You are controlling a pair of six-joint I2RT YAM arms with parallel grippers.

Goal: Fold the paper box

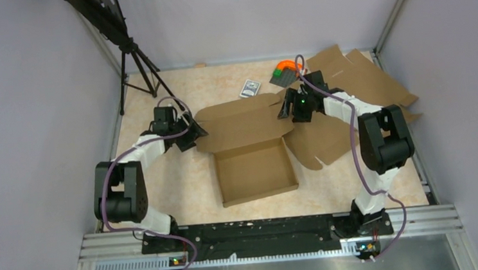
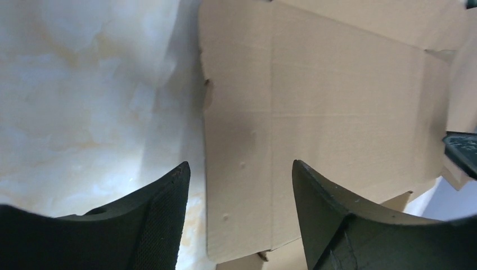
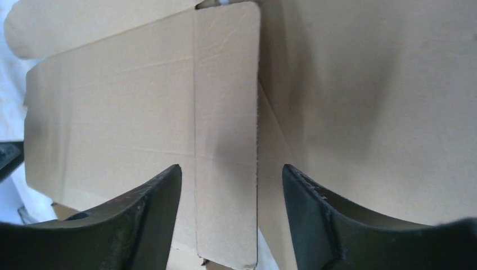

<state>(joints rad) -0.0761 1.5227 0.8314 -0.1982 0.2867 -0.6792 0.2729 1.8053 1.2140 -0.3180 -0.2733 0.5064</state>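
Two claws bracket the paper box (image 1: 256,172), which sits at the centre of the worktop (image 1: 182,178). Its tray is already formed with walls up, and its lid (image 1: 242,120) is laid back toward 12 o'clock. The left claw (image 1: 192,133) is at the lid's 9 o'clock edge and the right claw (image 1: 286,109) at its 3 o'clock edge. Each wrist view shows the fingers apart with a side strip of the lid between them and a clear gap on both sides, so neither is clamped on the cardboard. The paired placement probably serves to catch both side flaps at once, so the lid can swing over the tray evenly without twisting.

A flat cardboard sheet (image 1: 374,82) lies spread at 2 o'clock, partly under the right arm, and reaches under the lid's right edge. A small grey pack (image 1: 250,87) rests at 12 o'clock just beyond the lid, with an orange and green item (image 1: 286,71) near it at 1 o'clock.

No print or brand shows on the box. The pack's face carries marks too small to read.
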